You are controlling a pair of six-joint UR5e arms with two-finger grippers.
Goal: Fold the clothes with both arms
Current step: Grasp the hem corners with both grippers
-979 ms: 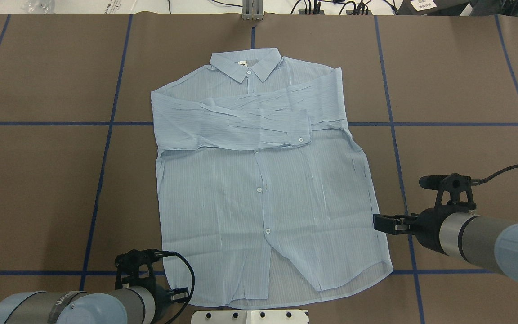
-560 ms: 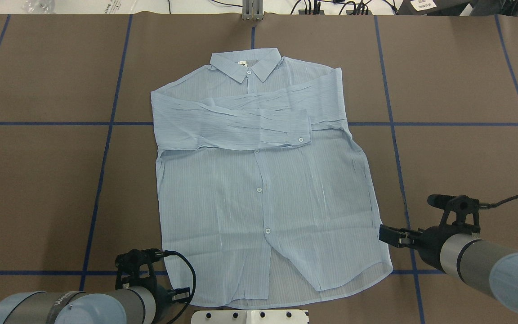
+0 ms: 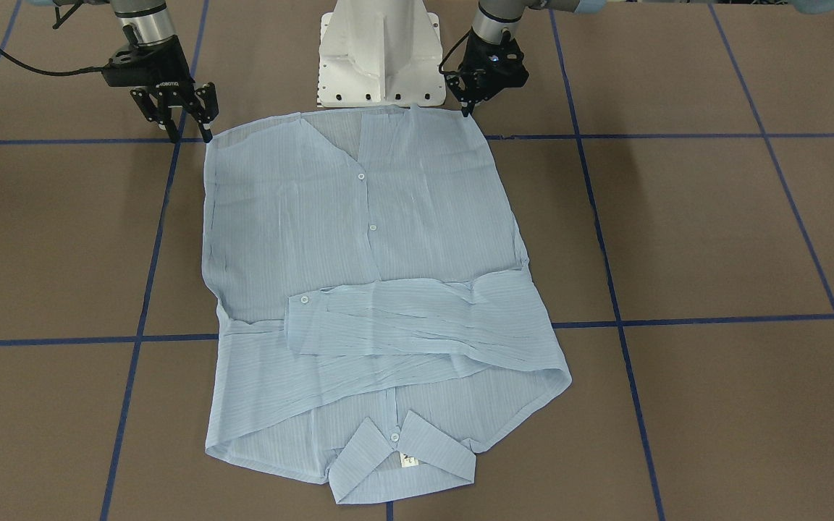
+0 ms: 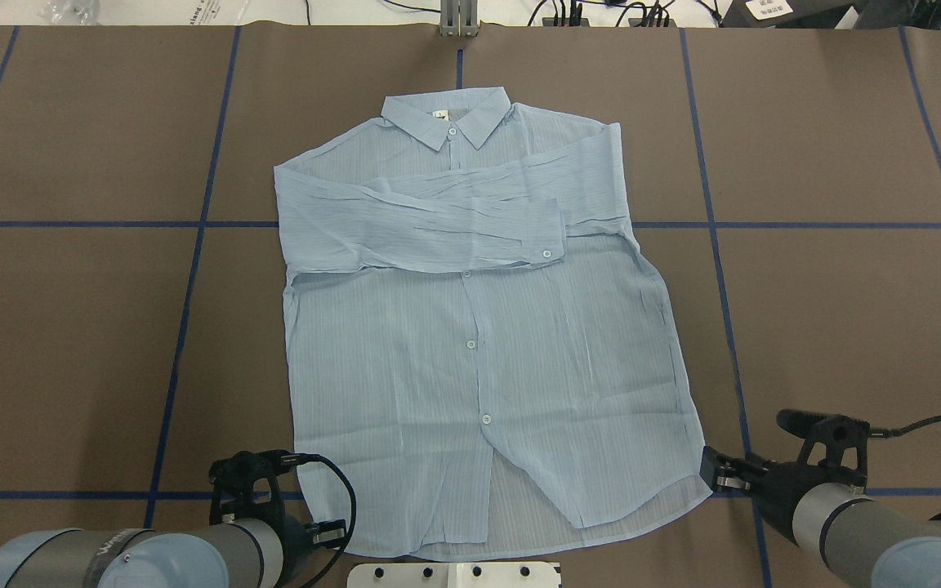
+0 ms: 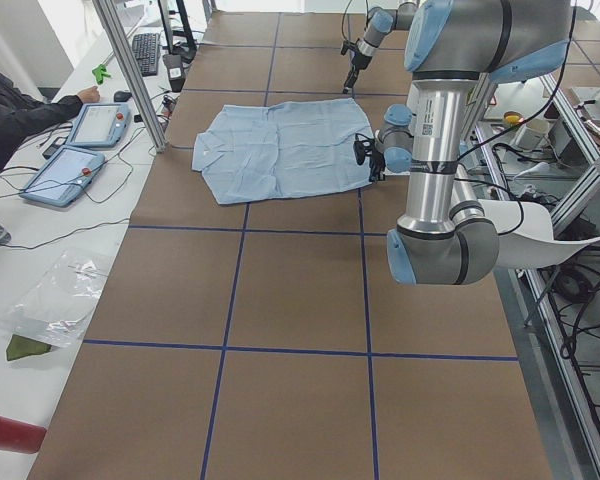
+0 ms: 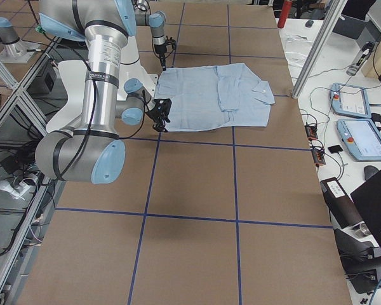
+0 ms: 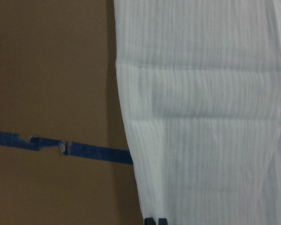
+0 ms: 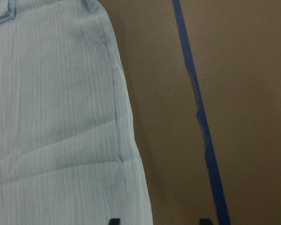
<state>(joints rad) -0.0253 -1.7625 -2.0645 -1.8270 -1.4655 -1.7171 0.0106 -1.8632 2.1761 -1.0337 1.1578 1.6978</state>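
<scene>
The shirt (image 4: 470,327) is thin, semi-sheer woven cloth, matt, finely striped and softly creased. Under it the worktop (image 4: 70,327) has a smooth, matt, paper-like brown cover, crossed by blue tape (image 4: 185,327) that is torn in places near the hem. Also near the hem, the left end effector (image 3: 469,110) and right end effector (image 3: 189,134) are matt black. The left arm (image 5: 435,140) and right arm (image 6: 103,76) are satin grey metal with smooth blue caps. The pedestal (image 3: 377,51) is smooth white.

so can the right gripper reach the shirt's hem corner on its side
Probably yes: the right gripper is open right beside that corner of the shirt, with only bare table between them and nothing on the corner.
</scene>
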